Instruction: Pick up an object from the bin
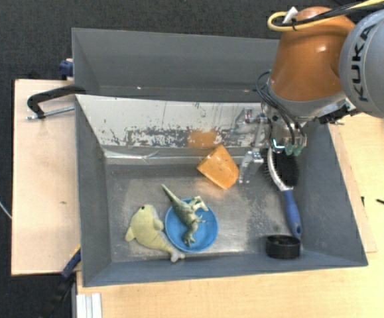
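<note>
- Locate the arm at the view's upper right. It reaches into the grey bin over the right part of the back wall, and its wrist carries an orange cover.
- Locate the gripper directly below that cover. It sits low in the back right area of the bin, close to the back wall.
- Check the fingers. They stand spread apart and point down toward the floor. You can see no thing pinched between them.
- Note the two things nearest to the gripper:
  - The orange wedge, a block like a slice of cheese, lies just beside the finger on the view's left side. You cannot tell from this view whether the finger touches it.
  - The brush lies just beside the gripper on the view's right side. Its black bristle head is at the gripper end, and its blue handle runs toward the front of the bin.
- Observe that the gripper stands in the gap between the wedge and the brush head, with its fingers round neither of them.
- Note the black cap, round and low, near the front right corner, just beside the end of the brush handle.
- Note the blue disc on the floor toward the front middle. A green dinosaur figure lies on top of it.
- Note the yellow-green soft toy on the disc's left side, touching its edge. These three things lie well apart from the gripper.
</note>
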Tool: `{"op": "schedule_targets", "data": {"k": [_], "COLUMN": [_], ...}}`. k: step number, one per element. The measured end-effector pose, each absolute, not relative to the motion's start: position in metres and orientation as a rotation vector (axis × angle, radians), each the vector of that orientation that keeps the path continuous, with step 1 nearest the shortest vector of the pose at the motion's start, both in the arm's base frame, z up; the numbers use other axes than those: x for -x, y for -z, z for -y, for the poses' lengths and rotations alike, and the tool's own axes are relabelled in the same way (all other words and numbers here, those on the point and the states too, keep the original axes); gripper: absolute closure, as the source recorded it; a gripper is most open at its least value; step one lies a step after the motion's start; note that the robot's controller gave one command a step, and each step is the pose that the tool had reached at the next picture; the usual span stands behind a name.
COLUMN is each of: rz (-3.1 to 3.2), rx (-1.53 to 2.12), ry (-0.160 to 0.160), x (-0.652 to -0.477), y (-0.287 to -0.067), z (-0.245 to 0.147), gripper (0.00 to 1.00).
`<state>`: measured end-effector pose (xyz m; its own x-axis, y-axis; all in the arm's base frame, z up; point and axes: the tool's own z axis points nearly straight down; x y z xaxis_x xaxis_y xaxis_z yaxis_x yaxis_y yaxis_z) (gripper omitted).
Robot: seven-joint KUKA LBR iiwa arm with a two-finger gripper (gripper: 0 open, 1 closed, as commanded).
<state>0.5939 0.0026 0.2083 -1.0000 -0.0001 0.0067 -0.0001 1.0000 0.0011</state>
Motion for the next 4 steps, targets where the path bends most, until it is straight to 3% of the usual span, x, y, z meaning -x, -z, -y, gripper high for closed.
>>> {"op": "schedule_targets", "data": {"k": [1, 2, 3, 4], "rz": [3.126, 3.143, 3.146, 3.117], "rx": [-0.260, -0.208, -0.208, -0.500], "ry": [0.002, 0.006, 0.005, -0.001], "x": [-0.521, -0.518, -0.519, -0.533], "y": [-0.167, -0.071, -0.075, -0.254], "z": [-0.019, -0.075, -0.073, -0.048], "gripper": [0.00, 0.00, 1.00, 1.00]}}
